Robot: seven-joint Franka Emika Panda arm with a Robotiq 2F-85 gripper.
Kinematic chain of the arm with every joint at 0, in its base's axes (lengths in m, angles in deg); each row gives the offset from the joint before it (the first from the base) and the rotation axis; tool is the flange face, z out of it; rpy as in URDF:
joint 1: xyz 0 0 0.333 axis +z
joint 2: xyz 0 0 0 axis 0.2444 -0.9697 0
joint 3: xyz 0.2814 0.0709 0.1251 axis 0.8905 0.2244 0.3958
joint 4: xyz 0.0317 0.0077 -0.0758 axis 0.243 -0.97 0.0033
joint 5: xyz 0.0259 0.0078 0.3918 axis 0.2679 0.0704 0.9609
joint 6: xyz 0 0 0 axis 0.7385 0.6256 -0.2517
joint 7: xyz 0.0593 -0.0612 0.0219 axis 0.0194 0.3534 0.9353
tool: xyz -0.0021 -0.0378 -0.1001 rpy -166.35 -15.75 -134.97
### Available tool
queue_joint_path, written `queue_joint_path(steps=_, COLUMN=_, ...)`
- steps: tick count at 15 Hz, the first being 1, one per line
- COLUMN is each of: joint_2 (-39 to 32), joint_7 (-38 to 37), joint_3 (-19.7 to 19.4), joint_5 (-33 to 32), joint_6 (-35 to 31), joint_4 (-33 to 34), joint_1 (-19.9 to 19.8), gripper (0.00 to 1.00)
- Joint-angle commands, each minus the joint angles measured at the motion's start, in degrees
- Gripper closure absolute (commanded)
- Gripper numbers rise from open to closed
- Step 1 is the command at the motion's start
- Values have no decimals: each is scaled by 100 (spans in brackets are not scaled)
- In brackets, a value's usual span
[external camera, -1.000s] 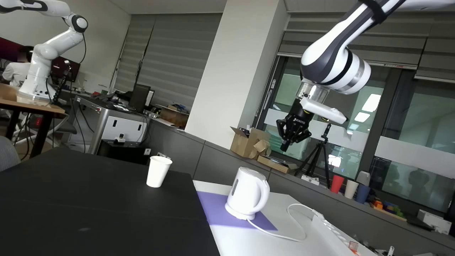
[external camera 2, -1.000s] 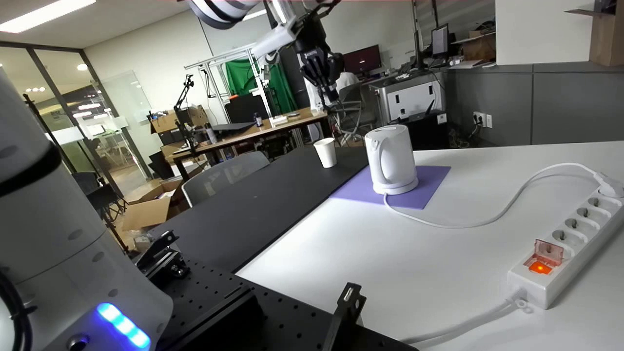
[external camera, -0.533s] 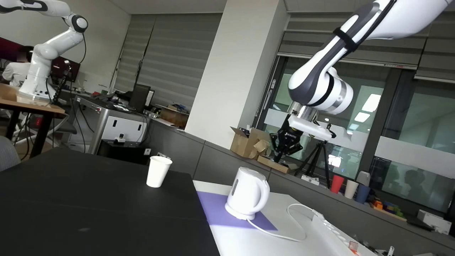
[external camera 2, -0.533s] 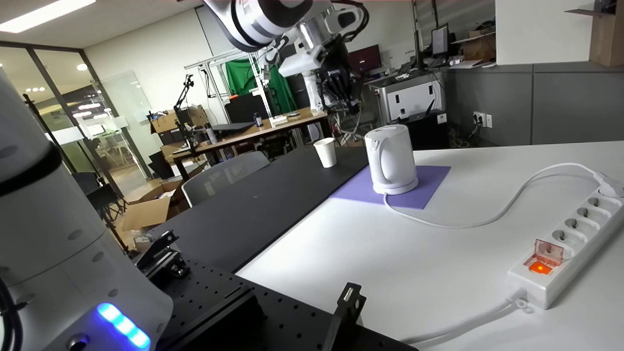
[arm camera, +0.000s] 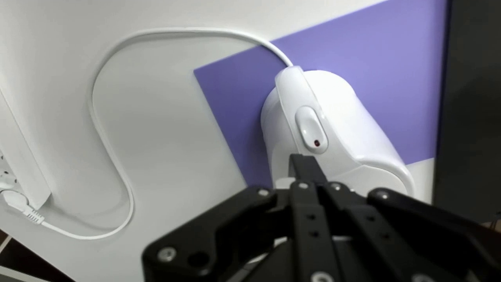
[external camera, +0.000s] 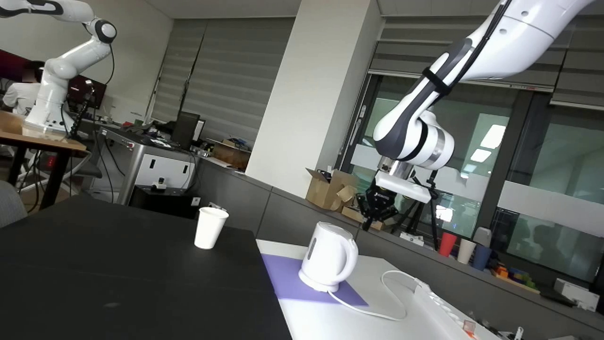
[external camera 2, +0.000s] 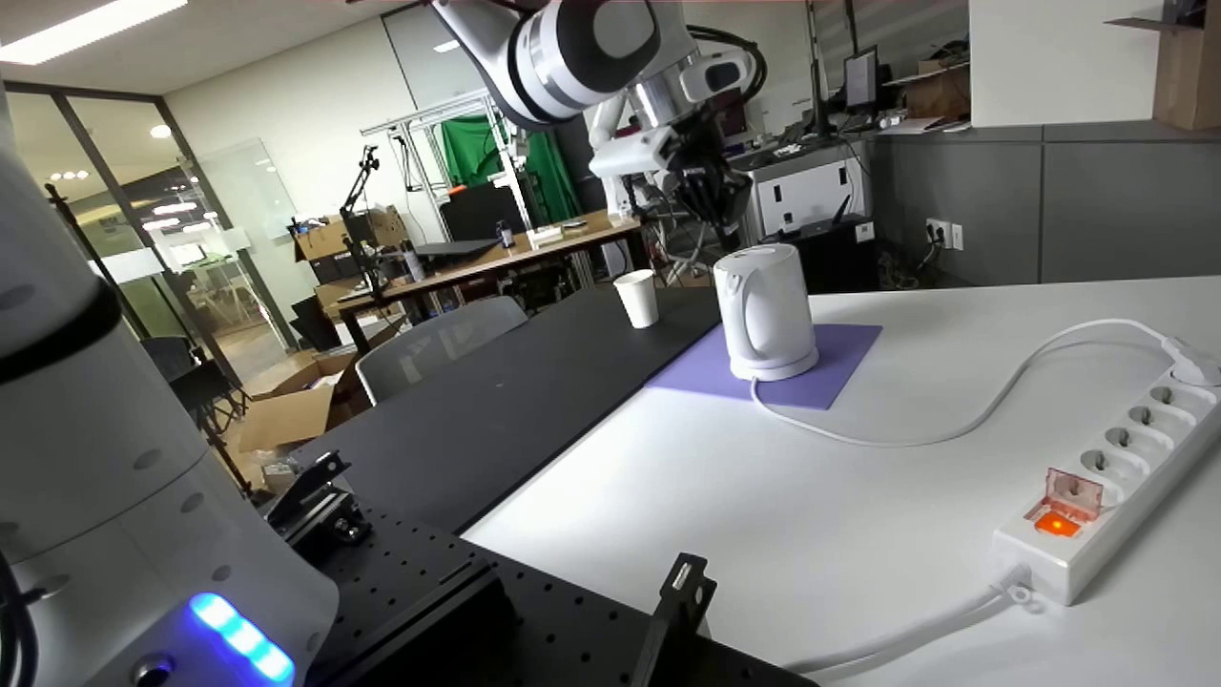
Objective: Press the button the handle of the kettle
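Note:
The white kettle (external camera: 324, 259) stands upright on a purple mat (external camera: 283, 271); it also shows in an exterior view (external camera 2: 784, 315). Its loop handle (external camera: 350, 259) shows in both exterior views (external camera 2: 748, 310). In the wrist view the kettle (arm camera: 348, 105) is seen from above, with an oval button (arm camera: 309, 124) with a small red dot on top of the handle (arm camera: 291, 88). My gripper (arm camera: 304, 158) is shut and empty, its tips overlapping the kettle just below the button in the picture. In both exterior views the gripper (external camera: 367, 224) is above the kettle's top, apparently apart from it (external camera 2: 729, 232).
A small white cup (external camera: 210, 228) stands on the black table (external camera: 141, 274), beside the white table (external camera 2: 811, 496). A white cable (arm camera: 94, 98) runs from the kettle to a white power strip (external camera 2: 1121, 468) with a lit orange switch (external camera 2: 1057, 524).
My gripper has come down toward the kettle, moving left and down in an exterior view, right and down in an exterior view. The kettle, cup and power strip have not moved.

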Motion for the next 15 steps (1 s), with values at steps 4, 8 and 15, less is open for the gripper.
queue_joint_path(steps=4, joint_2=-590, joint_7=-135, joint_3=-24, joint_5=240, joint_6=83, joint_4=513, joint_1=18, gripper=100)
queue_joint_path(steps=8, joint_2=-765, joint_7=-146, joint_3=-20, joint_5=309, joint_6=68, joint_4=638, joint_1=41, gripper=100)
queue_joint_path(steps=15, joint_2=-832, joint_7=-207, joint_3=-30, joint_5=323, joint_6=7, joint_4=711, joint_1=139, gripper=100)
